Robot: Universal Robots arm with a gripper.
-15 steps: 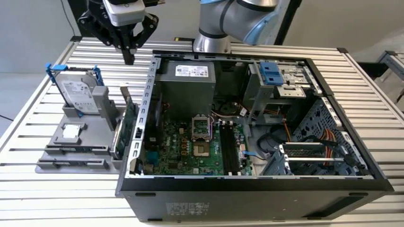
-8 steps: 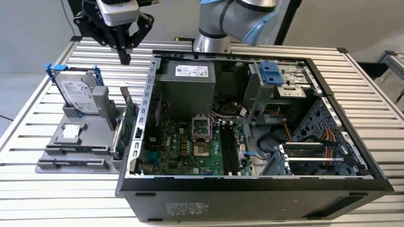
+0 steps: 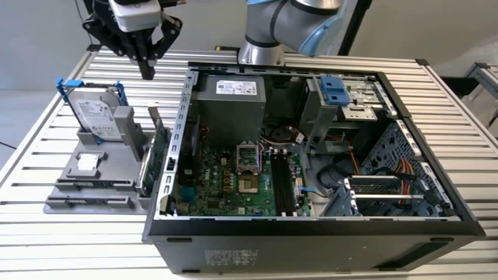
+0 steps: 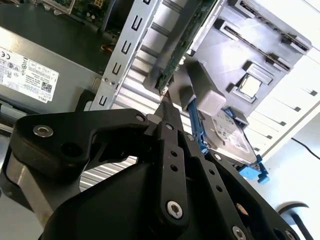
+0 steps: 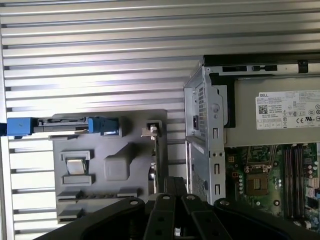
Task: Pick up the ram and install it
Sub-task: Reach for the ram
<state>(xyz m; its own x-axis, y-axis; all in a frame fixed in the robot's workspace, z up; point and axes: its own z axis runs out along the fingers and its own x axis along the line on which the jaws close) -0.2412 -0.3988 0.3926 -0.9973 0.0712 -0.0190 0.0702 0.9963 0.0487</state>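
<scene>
1. Metal slats make the desk (image 3: pixel 78 245), and an open computer case (image 3: pixel 311 230) lies on it from the middle toward the exterior view's right edge.
2. A grey holder (image 3: pixel 116 172) sits on the desk near the exterior view's left edge, just beside the case.
3. The ram (image 3: pixel 92 185) sits in this holder, at the end closest to the desk's near edge. It shows as a thin bluish strip seen edge-on in a slotted row. A second similar row lies just in front of it, and I cannot tell what that one holds.
4. A hard drive (image 3: pixel 101 119) in a blue frame stands upright at the holder's far end. A green card (image 3: pixel 160 151) stands on its edge along the side of the holder that faces the case.
5. The tool (image 3: pixel 146 73) hangs in the air over the far part of the desk, above the far end of the holder and well apart from the ram. Its black fingers (image 4: pixel 172 150) are pressed together, tip against tip, and they point down.
6. Both wrist views show the closed tips by the green card, close to the case wall.
7. Inside the case, the green motherboard (image 3: pixel 225 186) carries long black sockets (image 3: pixel 283 184), and a grey power supply (image 3: pixel 230 99) sits at the far side.
8. The robot arm (image 3: pixel 288 29) rises behind the far edge of the case.
</scene>
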